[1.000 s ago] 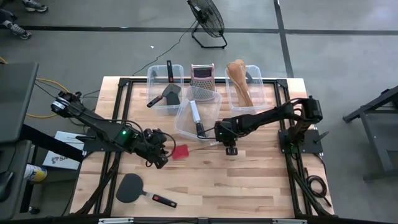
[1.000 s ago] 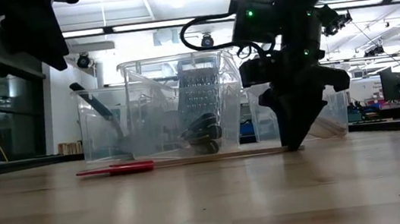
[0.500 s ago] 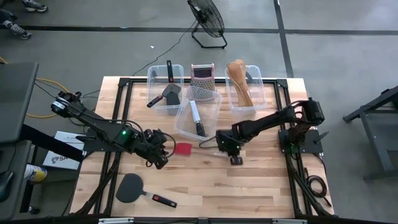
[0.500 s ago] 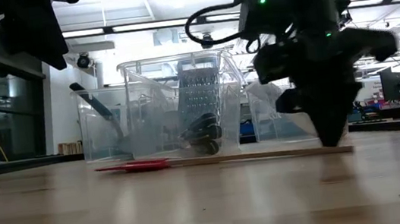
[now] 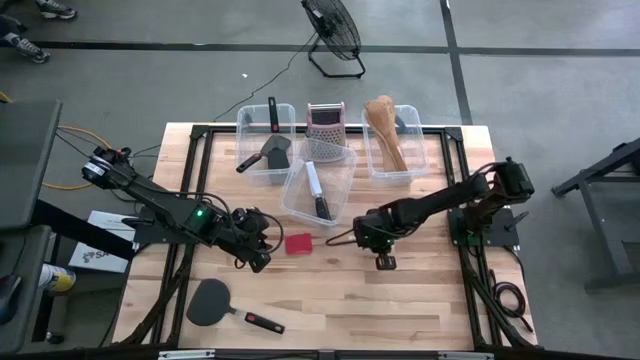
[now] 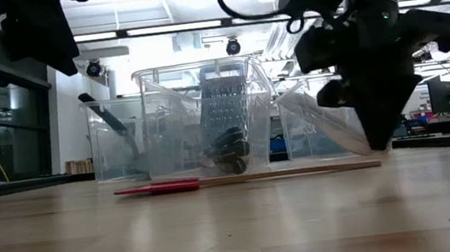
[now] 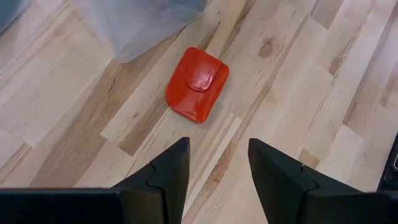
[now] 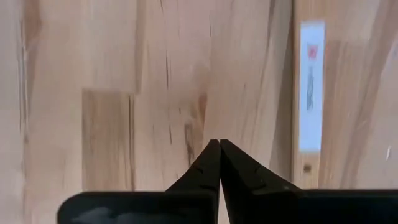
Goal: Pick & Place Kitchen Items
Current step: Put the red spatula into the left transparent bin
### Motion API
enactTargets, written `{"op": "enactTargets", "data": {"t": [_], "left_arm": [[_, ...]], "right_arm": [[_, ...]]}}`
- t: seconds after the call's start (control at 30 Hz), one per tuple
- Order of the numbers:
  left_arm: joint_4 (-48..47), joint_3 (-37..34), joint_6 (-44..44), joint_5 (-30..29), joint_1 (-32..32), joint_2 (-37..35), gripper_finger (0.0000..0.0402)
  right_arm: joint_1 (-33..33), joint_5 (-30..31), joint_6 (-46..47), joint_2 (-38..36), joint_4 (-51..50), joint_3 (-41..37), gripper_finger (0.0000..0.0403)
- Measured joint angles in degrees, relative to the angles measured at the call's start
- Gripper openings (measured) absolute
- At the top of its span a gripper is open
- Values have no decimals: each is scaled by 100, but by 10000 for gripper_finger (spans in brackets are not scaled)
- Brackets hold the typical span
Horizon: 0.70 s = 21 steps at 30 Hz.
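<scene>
The red spatula (image 5: 298, 243) lies flat on the table near its middle, its pale thin handle (image 6: 299, 170) pointing toward the table's right; it also shows in the left wrist view (image 7: 198, 84). My right gripper (image 6: 380, 146) is shut and points down just over the handle's free end. In its wrist view (image 8: 219, 144) the handle's end shows right of the shut fingertips. My left gripper (image 5: 258, 248) is open and empty just left of the red head (image 7: 217, 168). A black spatula (image 5: 210, 300) lies at the near left.
Three clear bins stand at the far side: one (image 5: 268, 140) with a black spatula, one (image 5: 318, 185) with a knife, one (image 5: 392, 140) with wooden spoons. A steel grater (image 5: 325, 122) stands between them. Bare wood lies near and right of the spatula.
My right gripper has gone toward the table's right and near edges, dragging the red spatula by its handle end, so the spatula has slid right along the table. At the end the gripper has come up a little off the handle.
</scene>
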Motion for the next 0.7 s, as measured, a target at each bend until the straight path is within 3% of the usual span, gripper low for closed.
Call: {"op": "enactTargets", "data": {"t": [0.33,0.47,0.7], "left_arm": [[7,0,-25,13,0,0,161],[1,0,-87,88,-2,0,161],[-6,0,-89,128,0,0,161]], "right_arm": [[-13,221,-223,46,1579,13,21],[-41,688,-263,46,1594,13,70],[-202,922,-495,321,1658,18,175]]}}
